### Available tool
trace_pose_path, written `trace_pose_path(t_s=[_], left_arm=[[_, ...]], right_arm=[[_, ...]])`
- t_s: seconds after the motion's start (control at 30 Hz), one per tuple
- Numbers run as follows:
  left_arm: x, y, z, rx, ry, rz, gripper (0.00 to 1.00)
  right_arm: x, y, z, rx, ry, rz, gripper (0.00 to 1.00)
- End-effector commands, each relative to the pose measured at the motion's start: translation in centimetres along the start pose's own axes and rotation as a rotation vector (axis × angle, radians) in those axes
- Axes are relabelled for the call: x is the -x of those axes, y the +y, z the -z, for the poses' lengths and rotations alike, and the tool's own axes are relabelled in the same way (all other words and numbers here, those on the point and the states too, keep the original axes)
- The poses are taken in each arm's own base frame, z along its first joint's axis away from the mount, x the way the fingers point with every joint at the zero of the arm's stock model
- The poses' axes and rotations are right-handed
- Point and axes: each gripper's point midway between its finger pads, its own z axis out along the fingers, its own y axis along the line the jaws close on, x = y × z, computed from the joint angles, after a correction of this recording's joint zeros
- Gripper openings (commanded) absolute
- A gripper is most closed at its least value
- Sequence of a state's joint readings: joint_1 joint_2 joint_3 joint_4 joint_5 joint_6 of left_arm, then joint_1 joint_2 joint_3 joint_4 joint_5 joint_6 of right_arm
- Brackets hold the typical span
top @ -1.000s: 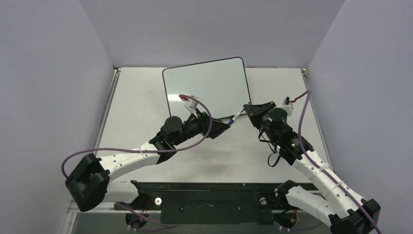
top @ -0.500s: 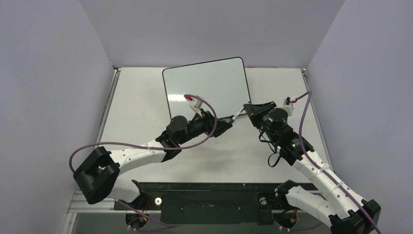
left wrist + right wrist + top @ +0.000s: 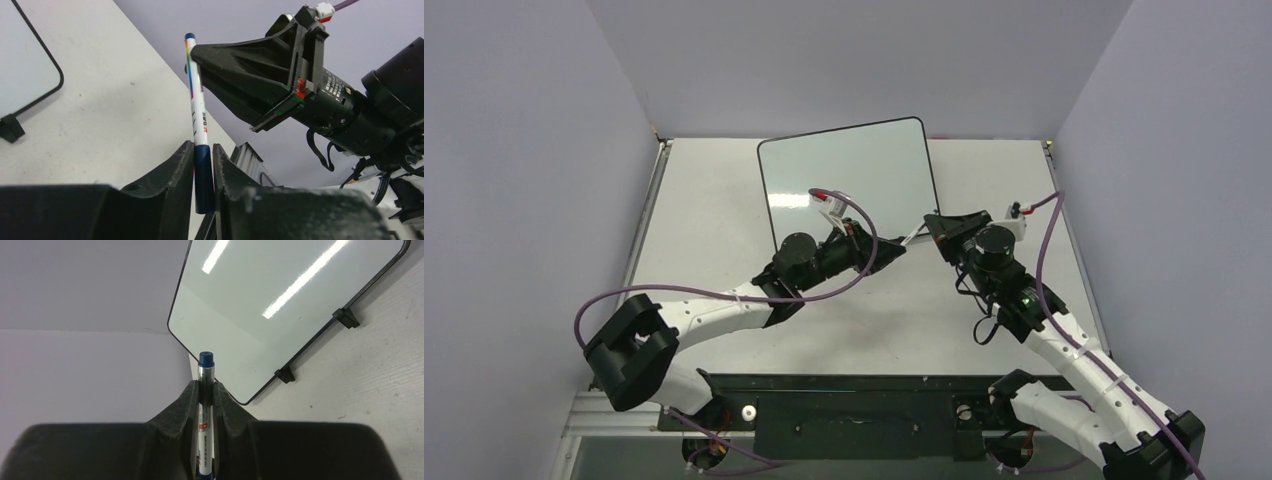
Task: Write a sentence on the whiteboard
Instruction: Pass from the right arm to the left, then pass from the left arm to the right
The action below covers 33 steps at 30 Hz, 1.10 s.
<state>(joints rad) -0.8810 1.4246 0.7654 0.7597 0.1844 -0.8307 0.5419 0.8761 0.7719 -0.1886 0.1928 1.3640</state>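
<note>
The whiteboard (image 3: pixel 849 180) stands leaning back on the table (image 3: pixel 714 200), at the far side, near the middle. Its face is white and shiny, and long stripes of light show on it in the right wrist view (image 3: pixel 280 300). It has a thin black rim and 2 small black feet (image 3: pixel 346 317) on the long edge nearest the arms.

Both arms reach in and meet just in front of that near edge. They share 1 pen (image 3: pixel 911 238). The left fingers (image 3: pixel 181 160) are closing around the dark blue end of the pen (image 3: pixel 199 105). The white body, with a rainbow stripe down it, sticks up from them toward the right arm. The right fingers (image 3: pixel 187 400) are closed tight on the other part of the pen (image 3: pixel 206 371), and a short blue tip pokes out past them. The pen is up in the air between the 2 arms, tilted, and does not touch the table. The 2 sets of fingers are very near each other, tip to tip.
</note>
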Motion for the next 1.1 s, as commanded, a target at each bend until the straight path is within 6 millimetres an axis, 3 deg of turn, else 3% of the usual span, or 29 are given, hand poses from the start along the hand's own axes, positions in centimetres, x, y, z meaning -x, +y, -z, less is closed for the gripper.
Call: trace_pose_path(t_s=[0.0,0.03,0.27,0.33,0.4,0.47,0.5,0.53,0.63,0.67,0.7,0.73,0.77,0.83,1.03,1.07], left_arm=[[1.6,-2.4,-1.0,-0.077,-0.04,-0.018,0.08],[1.6,-2.4,-1.0,-0.076,-0.039,-0.018,0.0],[1.3,-2.6,-0.7,-0.067,0.0,-0.037,0.0],[1.3,-2.8,-0.5,-0.063,0.025,-0.058,0.0],[1.4,-3.1,-0.2,-0.06,0.05,-0.083,0.0],[2.3,-3.7,0.0,-0.061,0.072,-0.115,0.0],[1.9,-3.5,0.4,-0.047,0.116,-0.13,0.0],[2.9,-4.0,0.3,-0.051,0.113,-0.145,0.0],[3.2,-3.9,1.3,-0.017,0.201,-0.19,0.0],[4.4,-4.1,1.4,-0.009,0.195,-0.22,0.0],[3.8,-3.3,1.9,0.034,0.244,-0.211,0.0],[5.3,-3.5,1.9,0.045,0.23,-0.233,0.0],[4.9,-2.5,2.6,0.094,0.275,-0.217,0.0],[6.0,-2.4,3.5,0.119,0.282,-0.228,0.0],[9.7,-4.7,7.1,0.033,0.329,-0.289,0.0],[9.5,-5.4,7.8,-0.009,0.367,-0.289,0.0]], right_arm=[[0.7,1.6,0.5,0.067,-0.021,-0.028,0.0],[0.7,1.6,0.5,0.068,-0.021,-0.026,0.0],[0.8,1.9,0.9,0.101,-0.017,0.016,0.03],[0.7,2.4,1.1,0.12,0.004,0.076,0.46],[0.9,2.8,1.1,0.14,0.018,0.165,0.7],[1.2,3.4,1.0,0.159,0.035,0.238,0.78],[0.9,4.1,1.1,0.18,0.071,0.261,0.79],[1.4,4.1,1.0,0.183,0.065,0.303,0.79],[1.5,5.8,1.3,0.269,0.123,0.388,0.78],[1.3,6.2,1.4,0.302,0.141,0.441,0.78],[0.6,7.2,1.6,0.35,0.193,0.471,0.77],[0.2,7.3,1.7,0.369,0.218,0.515,0.76],[-0.5,7.9,1.9,0.403,0.267,0.537,0.76],[-1.3,8.4,2.1,0.446,0.315,0.586,0.74],[-3.1,9.2,3.2,0.586,0.407,0.694,0.74],[-3.6,9.8,3.6,0.648,0.427,0.696,0.74]])
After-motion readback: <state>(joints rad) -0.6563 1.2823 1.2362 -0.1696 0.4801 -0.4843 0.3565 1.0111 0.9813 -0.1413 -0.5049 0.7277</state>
